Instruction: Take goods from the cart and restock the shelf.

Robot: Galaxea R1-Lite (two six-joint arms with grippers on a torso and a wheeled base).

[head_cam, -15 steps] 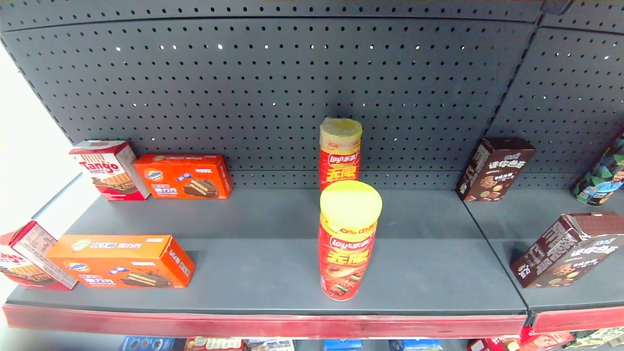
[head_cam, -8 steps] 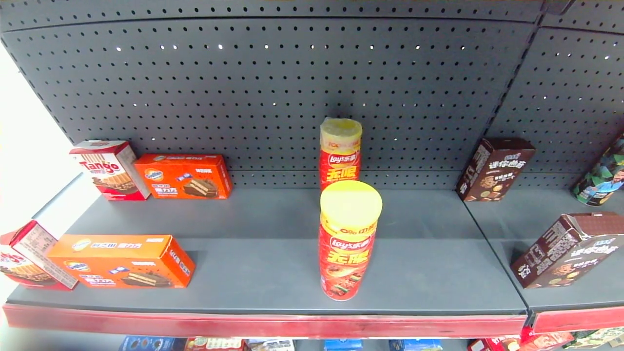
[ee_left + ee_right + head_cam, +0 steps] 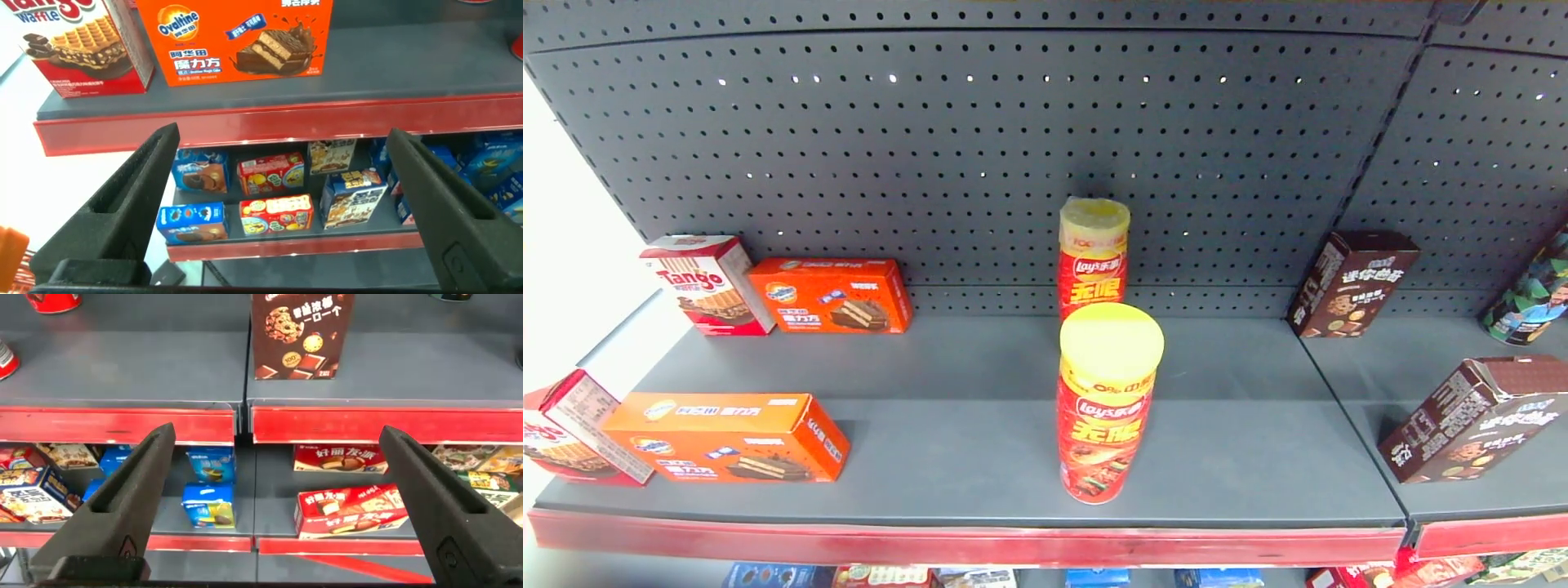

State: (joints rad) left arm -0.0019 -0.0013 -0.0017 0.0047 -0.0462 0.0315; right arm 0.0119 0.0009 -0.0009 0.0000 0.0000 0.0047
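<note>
Up on the dark grey metal shelf [image 3: 980,441], a red cylindrical chip can with a yellow lid [image 3: 1104,408] stands upright near the front edge. A second such can [image 3: 1092,257] stands behind it by the perforated back panel [image 3: 931,163]. Facing the shelf's red front edge, the left gripper [image 3: 282,135] and the right gripper [image 3: 278,431] each have their fingers spread wide, holding nothing.

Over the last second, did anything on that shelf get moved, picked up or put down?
Nothing visibly changed. The front chip can and rear chip can stand upright on the shelf as before; the front orange box and front brown box kept their places.
</note>
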